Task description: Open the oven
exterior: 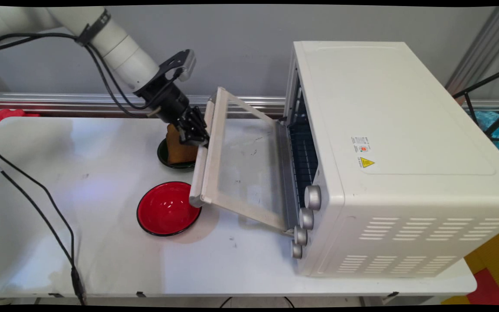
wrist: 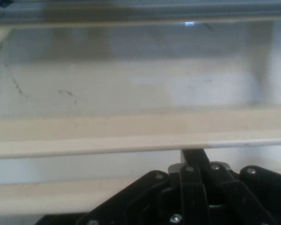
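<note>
Main and hand views, read from the near edge outward. Nearest me, a black cable (exterior: pixel 37 203) trails across the left of the white tabletop (exterior: pixel 102 260). Beyond it stands a red bowl (exterior: pixel 168 208), empty, its right rim lying under the free corner of the oven door (exterior: pixel 241 173); I cannot tell whether the two touch. The door is hinged along its bottom edge and hangs partly lowered, tilted between upright and flat, with its glass pane facing up and to the left. Its pale handle (exterior: pixel 199 173) runs along the free edge. The hand (exterior: pixel 197 132) meets this handle near its middle. In the hand view the handle (wrist: pixel 131 145) crosses the picture as a horizontal bar, and the hand (wrist: pixel 192 154) shows its fingers pressed together into one narrow black column that rises to the bar's underside, so they appear to bear against the handle and not to pinch it. Just behind the hand sits a dark green bowl (exterior: pixel 165 158) holding a brown, bread-like piece (exterior: pixel 176 149), partly hidden by the hand. To the right, the white toaster oven (exterior: pixel 383 130) stands on the tabletop with its mouth turned left. A wire rack (exterior: pixel 301 151) shows inside the opening, and four silver knobs (exterior: pixel 312 197) line its near front corner. A grey wall closes the scene behind.
</note>
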Robot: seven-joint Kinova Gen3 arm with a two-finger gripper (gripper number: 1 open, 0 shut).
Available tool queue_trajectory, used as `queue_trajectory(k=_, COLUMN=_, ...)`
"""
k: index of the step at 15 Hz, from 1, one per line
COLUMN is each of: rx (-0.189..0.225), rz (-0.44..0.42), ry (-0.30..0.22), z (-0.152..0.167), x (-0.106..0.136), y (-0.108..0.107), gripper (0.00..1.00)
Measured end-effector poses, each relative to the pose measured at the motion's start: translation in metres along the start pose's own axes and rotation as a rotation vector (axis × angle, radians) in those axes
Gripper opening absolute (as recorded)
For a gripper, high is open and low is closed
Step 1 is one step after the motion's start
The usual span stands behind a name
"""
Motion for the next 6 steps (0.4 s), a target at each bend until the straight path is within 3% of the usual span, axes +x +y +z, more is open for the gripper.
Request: queue_trajectory(k=6, rx=-0.015, rz=-0.009, ry=0.003, z=-0.008, x=-0.028, y=0.002, gripper=0.0)
